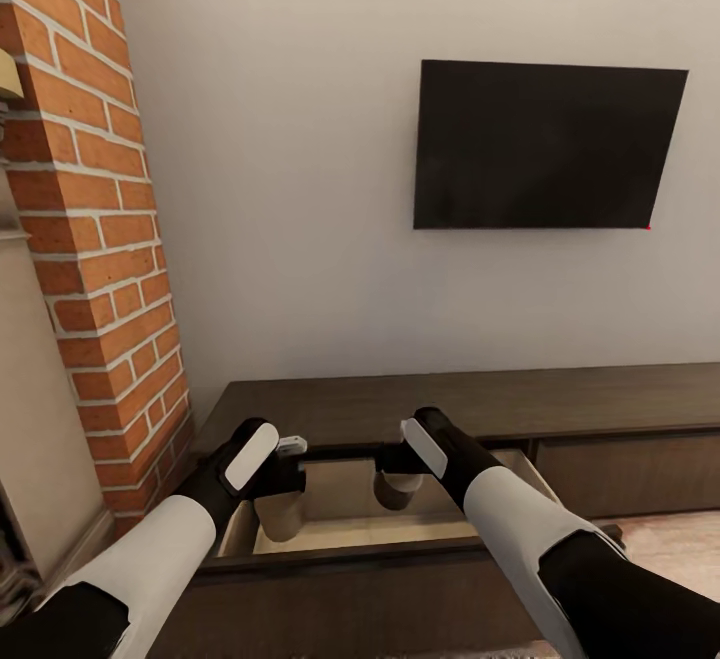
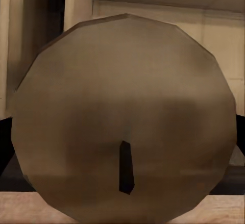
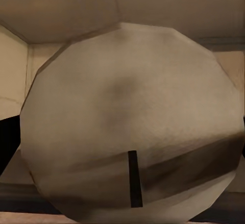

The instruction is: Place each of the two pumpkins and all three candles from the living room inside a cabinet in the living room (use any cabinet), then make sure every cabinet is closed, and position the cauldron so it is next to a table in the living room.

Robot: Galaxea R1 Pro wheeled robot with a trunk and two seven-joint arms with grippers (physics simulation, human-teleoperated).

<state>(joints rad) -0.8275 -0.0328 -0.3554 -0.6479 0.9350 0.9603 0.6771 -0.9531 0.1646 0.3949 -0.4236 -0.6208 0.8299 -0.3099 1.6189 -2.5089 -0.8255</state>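
Over the open drawer (image 1: 400, 524) of the cabinet (image 1: 520, 404), your two arms reach forward and down, side by side. Your left gripper (image 1: 283, 499) holds a candle (image 1: 280, 517) by its sides; your right gripper (image 1: 398, 479) holds a second candle (image 1: 398, 491) likewise. In each wrist view a candle's wick end (image 2: 125, 117) (image 3: 135, 117) sits close before the camera. A television (image 1: 545, 144) hangs above.

Two brownish candles, one (image 1: 280, 517) below the left gripper (image 1: 285, 474), the other (image 1: 397, 490) below the right gripper (image 1: 392, 461), are held over the cabinet's (image 1: 600, 404) open drawer (image 1: 370, 529).
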